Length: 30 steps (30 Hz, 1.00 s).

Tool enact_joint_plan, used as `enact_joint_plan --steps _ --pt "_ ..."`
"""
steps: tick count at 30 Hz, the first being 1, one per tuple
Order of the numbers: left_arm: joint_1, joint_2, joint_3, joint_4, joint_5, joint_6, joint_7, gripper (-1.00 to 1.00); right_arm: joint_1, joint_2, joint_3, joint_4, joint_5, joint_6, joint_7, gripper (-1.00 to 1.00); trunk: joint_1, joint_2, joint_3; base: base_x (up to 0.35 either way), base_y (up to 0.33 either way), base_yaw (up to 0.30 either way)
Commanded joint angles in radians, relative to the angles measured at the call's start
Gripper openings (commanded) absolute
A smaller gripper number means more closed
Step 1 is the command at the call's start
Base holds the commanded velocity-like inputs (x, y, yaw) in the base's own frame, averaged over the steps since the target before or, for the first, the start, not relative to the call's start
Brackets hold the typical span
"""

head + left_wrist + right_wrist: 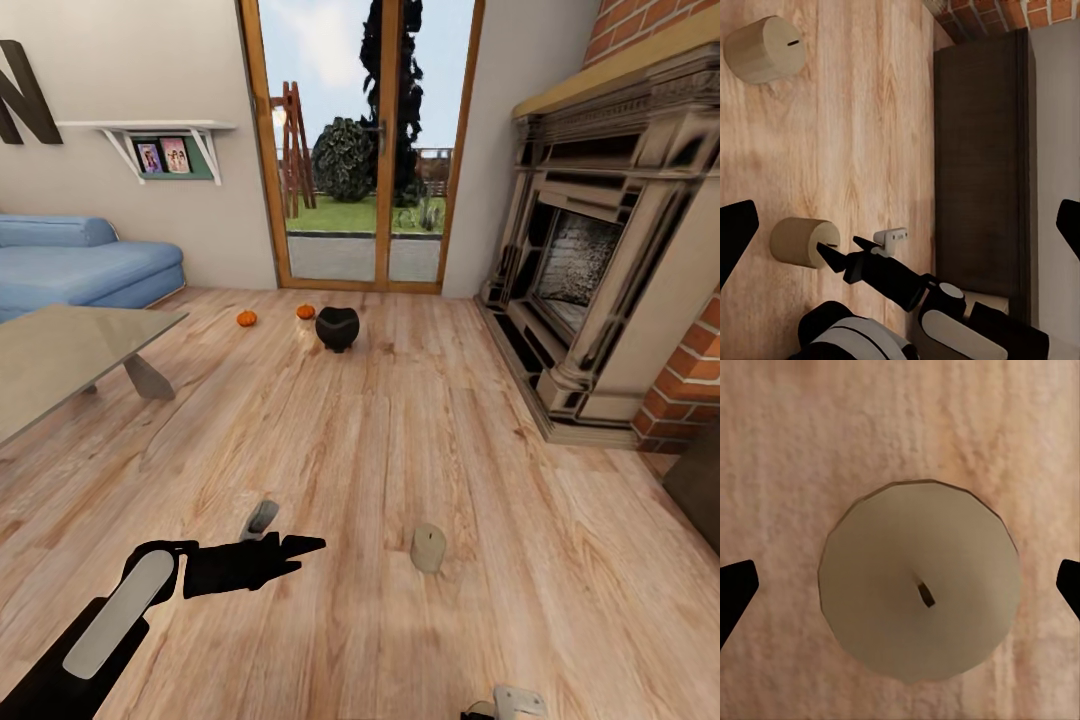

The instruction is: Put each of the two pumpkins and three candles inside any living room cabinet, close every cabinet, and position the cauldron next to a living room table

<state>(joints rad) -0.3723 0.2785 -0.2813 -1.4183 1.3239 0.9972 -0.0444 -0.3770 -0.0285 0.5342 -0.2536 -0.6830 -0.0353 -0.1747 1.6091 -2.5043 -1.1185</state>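
Note:
Two orange pumpkins (246,318) (305,312) and the black cauldron (337,328) sit on the wood floor near the glass door. One cream candle (428,548) (765,49) stands upright on the floor to the right of my left gripper (295,550) (904,225), which is open and empty. Another candle (919,589) (799,241) stands directly below my right gripper (900,585) (844,251), which is open, its fingertips just above the candle. A grey stub (262,518) shows behind the left gripper; I cannot tell what it is. The dark-brown cabinet (982,165) (700,490) is shut.
The grey glossy table (70,350) stands at the left, with a blue sofa (80,265) behind it. A stone fireplace (600,260) with brick surround fills the right wall. Open wood floor stretches between me and the door.

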Motion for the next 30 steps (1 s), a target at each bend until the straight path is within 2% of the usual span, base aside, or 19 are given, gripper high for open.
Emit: enact_joint_plan --steps 1,20,23,28,30 --pt "-0.001 0.001 -0.001 0.000 -0.004 0.001 -0.005 1.00 0.000 -0.001 0.008 -0.001 -0.011 -0.003 -0.005 1.00 0.000 0.000 -0.001 0.023 0.000 0.000" --pt "-0.001 0.001 -0.001 0.001 -0.005 0.001 -0.005 1.00 0.000 0.001 0.008 -0.001 -0.010 -0.003 -0.005 1.00 0.000 0.000 -0.001 0.016 -0.026 0.000" --pt "0.000 0.000 -0.002 0.001 -0.004 0.001 -0.005 1.00 0.000 0.001 0.008 -0.001 -0.009 -0.003 -0.005 1.00 0.001 -0.001 -0.012 0.000 0.000 0.000" --pt "-0.001 -0.001 -0.002 0.001 -0.004 0.001 -0.005 1.00 0.000 0.001 0.008 -0.001 -0.009 -0.003 -0.005 1.00 0.001 -0.001 -0.012 0.000 0.000 0.000" --pt "-0.001 -0.001 -0.002 0.001 -0.004 0.001 -0.005 1.00 0.000 0.001 0.008 -0.001 -0.009 -0.003 -0.005 1.00 0.002 -0.001 -0.020 0.000 0.000 0.000"
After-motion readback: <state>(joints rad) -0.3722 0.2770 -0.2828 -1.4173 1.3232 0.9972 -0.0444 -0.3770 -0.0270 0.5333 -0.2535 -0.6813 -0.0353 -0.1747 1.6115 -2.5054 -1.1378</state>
